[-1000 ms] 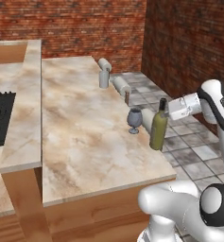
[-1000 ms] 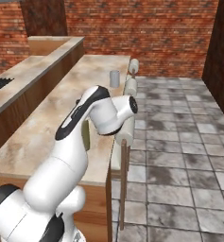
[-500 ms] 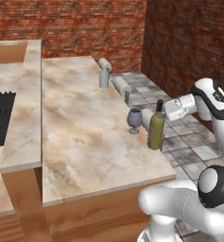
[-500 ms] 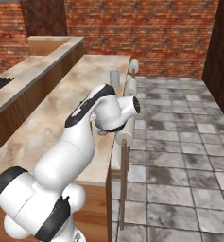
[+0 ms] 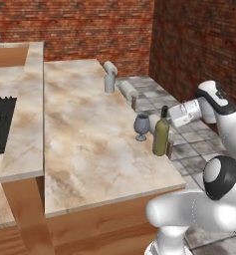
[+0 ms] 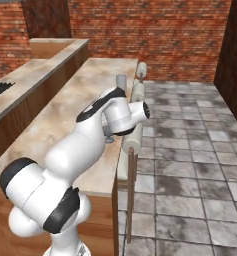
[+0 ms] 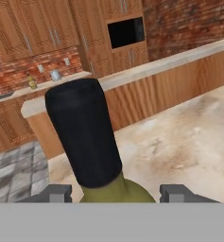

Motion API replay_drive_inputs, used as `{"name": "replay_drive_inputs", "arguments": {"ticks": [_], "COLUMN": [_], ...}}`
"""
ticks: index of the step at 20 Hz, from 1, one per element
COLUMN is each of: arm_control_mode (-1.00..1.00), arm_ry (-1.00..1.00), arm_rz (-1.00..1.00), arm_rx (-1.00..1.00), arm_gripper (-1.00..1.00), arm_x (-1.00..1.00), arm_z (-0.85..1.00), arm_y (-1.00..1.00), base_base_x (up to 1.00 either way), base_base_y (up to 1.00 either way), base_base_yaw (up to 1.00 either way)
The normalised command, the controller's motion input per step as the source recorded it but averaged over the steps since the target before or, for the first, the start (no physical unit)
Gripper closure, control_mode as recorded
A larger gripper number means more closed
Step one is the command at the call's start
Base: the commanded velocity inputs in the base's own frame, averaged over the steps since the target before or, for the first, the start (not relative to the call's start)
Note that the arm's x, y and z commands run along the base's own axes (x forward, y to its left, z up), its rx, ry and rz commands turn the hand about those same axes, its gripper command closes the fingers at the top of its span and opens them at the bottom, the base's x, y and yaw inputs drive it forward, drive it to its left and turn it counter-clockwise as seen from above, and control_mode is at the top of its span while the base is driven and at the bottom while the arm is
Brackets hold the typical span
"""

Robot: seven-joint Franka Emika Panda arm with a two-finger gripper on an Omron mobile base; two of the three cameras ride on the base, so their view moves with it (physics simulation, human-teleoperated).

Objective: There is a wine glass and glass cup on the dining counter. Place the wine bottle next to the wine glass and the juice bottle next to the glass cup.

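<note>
Standing upright near the outer edge of the long beige marbled stone counter, the tall slim olive-green wine bottle with its narrow dark neck is sitting just beside the small stemmed wine glass with the dark bluish-grey bowl, the two close together but apparently not touching. Reaching in level from the floor side, the white arm's pincer is facing the bottle straight on: in the hand view the dark neck is rising directly between the two small finger tips, with a visible gap on either side, yet the jaws are holding the bottle, which is moving along with them. The bottle's long axis is running vertical, across the pincer's line of approach, so once the jaws open, a straight pull back away from the counter would likely clear it. Farther along the same edge, the plain pale grey-white cylindrical glass cup is waiting well apart from the pair. No label or writing can be read on the bottle.
</note>
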Motion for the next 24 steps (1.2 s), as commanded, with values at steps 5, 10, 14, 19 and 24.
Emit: {"name": "replay_drive_inputs", "arguments": {"ticks": [5, 10, 14, 19, 24], "arm_control_mode": [-1.00, -1.00, -1.00, -1.00, -1.00], "arm_ry": [0.00, 0.00, 0.00, 0.00, 0.00], "arm_rz": [0.02, 0.00, 0.00, 0.00, 0.00], "arm_rx": [0.00, 0.00, 0.00, 0.00, 0.00], "arm_gripper": [1.00, 1.00, 1.00, 1.00, 1.00], "arm_x": [0.25, 0.20, 0.20, 0.12, 0.12], "arm_z": [-0.08, -0.08, -0.13, -0.15, -0.15], "arm_y": [-0.03, 0.00, 0.00, 0.00, 0.00], "base_base_x": [0.00, 0.00, 0.00, 0.00, 0.00], "base_base_y": [0.00, 0.00, 0.00, 0.00, 0.00], "base_base_yaw": [0.00, 0.00, 0.00, 0.00, 0.00]}}
